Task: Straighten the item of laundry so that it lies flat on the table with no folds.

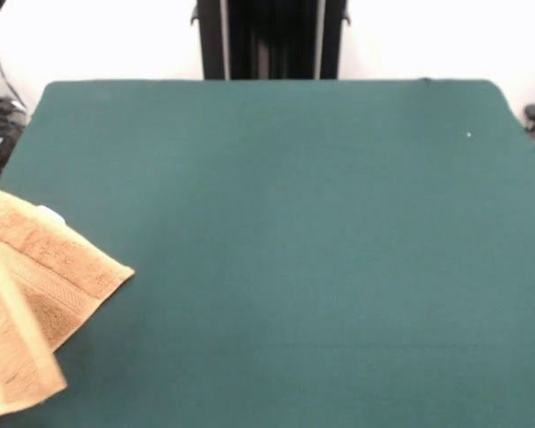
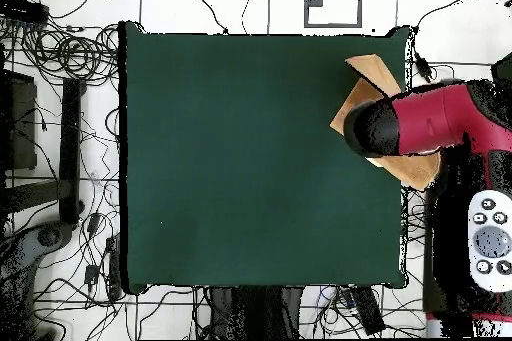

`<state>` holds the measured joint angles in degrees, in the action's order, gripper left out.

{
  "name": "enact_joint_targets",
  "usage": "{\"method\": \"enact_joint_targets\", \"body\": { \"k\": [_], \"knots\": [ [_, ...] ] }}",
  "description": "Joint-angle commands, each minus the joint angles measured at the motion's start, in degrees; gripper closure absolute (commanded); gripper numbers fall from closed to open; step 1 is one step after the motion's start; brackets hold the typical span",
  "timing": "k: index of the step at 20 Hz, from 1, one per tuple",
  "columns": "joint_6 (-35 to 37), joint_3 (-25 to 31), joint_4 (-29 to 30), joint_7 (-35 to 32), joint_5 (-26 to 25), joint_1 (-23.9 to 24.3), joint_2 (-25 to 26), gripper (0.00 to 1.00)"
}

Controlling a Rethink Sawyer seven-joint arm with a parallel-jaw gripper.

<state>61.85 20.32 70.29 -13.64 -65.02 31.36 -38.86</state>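
Pincer hidden under my red arm (image 2: 420,122), so its state I cannot tell; folded towel (image 1: 31,285) lies at counter (image 1: 294,267) left edge

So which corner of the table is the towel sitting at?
The corner away from the pedestal, lower left in the front view. Only there does the towel lie, folded, partly over the table edge, under the arm.

Bright, even, shadowless light; soft focus, washed-out white background.
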Motion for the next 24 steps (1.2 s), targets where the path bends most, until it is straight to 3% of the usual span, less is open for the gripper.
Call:
{"method": "enact_joint_targets", "body": {
  "k": [1, 10, 17, 18, 24],
  "knots": [
    [-2.9, 5.3, -0.4, 10.7, 4.9, 3.5, 7.6, 1.00],
    [-0.3, 9.4, 1.1, 8.8, 14.7, 5.8, 8.4, 1.00],
    [-1.5, 7.7, 2.0, 3.7, 17.1, 3.5, 8.8, 1.00],
    [-1.9, 7.3, 2.1, 4.0, 17.4, 3.2, 8.8, 0.00],
    [-2.1, 7.0, 2.5, 4.1, 18.4, 2.9, 8.6, 0.00]
  ]
}}
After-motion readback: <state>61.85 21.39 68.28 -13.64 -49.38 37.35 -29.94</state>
